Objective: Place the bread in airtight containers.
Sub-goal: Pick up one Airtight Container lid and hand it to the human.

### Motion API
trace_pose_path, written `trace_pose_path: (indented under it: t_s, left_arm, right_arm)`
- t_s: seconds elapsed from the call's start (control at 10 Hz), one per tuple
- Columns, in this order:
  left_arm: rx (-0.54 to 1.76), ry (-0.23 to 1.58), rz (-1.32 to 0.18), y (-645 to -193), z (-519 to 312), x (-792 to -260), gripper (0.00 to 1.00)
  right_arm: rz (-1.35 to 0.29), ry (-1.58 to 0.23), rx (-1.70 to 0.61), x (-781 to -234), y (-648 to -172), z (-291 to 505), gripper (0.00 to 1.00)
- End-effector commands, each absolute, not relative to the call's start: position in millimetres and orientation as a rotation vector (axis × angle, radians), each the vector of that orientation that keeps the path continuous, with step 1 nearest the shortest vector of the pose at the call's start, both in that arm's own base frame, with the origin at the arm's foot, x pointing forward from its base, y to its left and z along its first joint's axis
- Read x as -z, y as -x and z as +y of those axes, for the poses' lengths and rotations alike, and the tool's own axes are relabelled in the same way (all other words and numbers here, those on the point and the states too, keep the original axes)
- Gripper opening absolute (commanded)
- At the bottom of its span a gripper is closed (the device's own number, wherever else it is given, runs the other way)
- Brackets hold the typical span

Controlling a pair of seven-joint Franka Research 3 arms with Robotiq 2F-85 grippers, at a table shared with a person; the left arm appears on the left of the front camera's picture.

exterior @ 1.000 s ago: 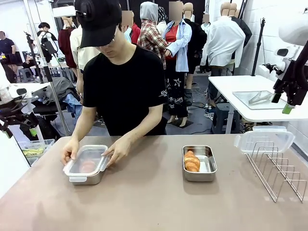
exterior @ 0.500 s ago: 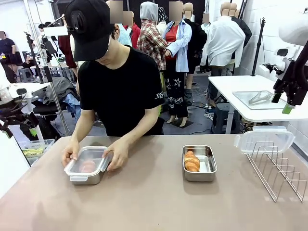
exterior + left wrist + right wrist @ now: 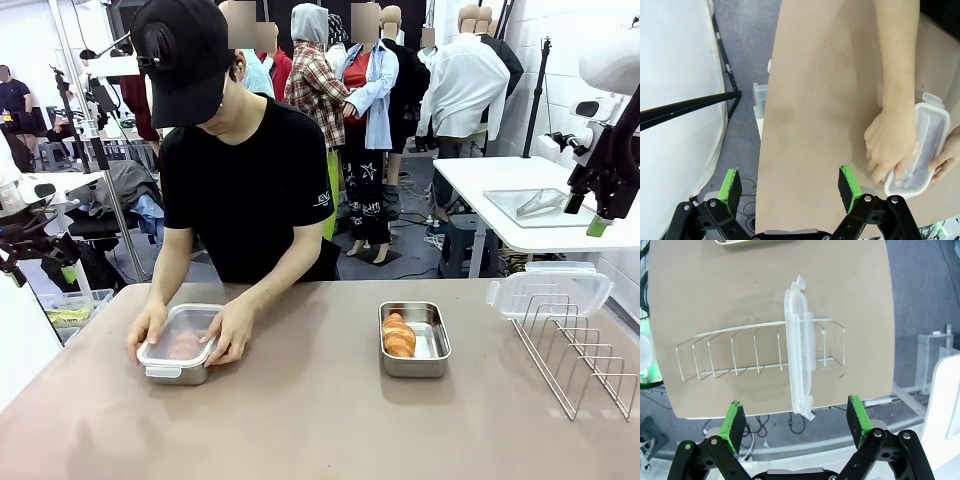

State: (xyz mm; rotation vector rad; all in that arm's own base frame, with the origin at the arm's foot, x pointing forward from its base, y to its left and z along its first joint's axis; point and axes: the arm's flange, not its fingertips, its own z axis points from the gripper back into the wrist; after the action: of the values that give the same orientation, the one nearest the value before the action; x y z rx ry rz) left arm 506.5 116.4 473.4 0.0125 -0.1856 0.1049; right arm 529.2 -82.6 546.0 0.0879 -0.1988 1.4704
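Note:
A golden-brown piece of bread point(image 3: 398, 335) lies in an open steel airtight container point(image 3: 432, 350) right of the table's middle. On the left, a second container point(image 3: 172, 372) holds another piece of bread point(image 3: 184, 345), dimly visible through its clear lid. The person's two hands point(image 3: 228, 335) press on that lid. The left wrist view shows the same container point(image 3: 925, 145) under the person's hand point(image 3: 887, 145). My left gripper point(image 3: 790, 187) hangs open, high above the table's left edge. My right gripper point(image 3: 796, 419) is open too, high above the table's right end.
A wire rack point(image 3: 580, 360) stands at the table's right end, with a second clear lid point(image 3: 550, 292) propped on it; the right wrist view shows this lid point(image 3: 801, 350) standing in the rack point(image 3: 740, 355). A white side table point(image 3: 480, 185) is behind on the right.
The person still has the lid on the left container and presses it with both hands. Neither arm has moved.

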Motion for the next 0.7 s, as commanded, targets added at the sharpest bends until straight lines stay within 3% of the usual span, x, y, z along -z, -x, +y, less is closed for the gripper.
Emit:
trace_pose_path:
  t_s: [0.0,0.6]
  left_arm:
    - [-0.108,-0.014,-0.183,-505.6,117.2,-474.7,1.0]
    - [-0.108,-0.014,-0.183,-505.6,117.2,-474.7,1.0]
  right_arm:
    - [-0.196,-0.091,-1.478,-542.8,-525.1,-81.9,1.0]
    - [-0.196,-0.091,-1.478,-542.8,-525.1,-81.9,1.0]
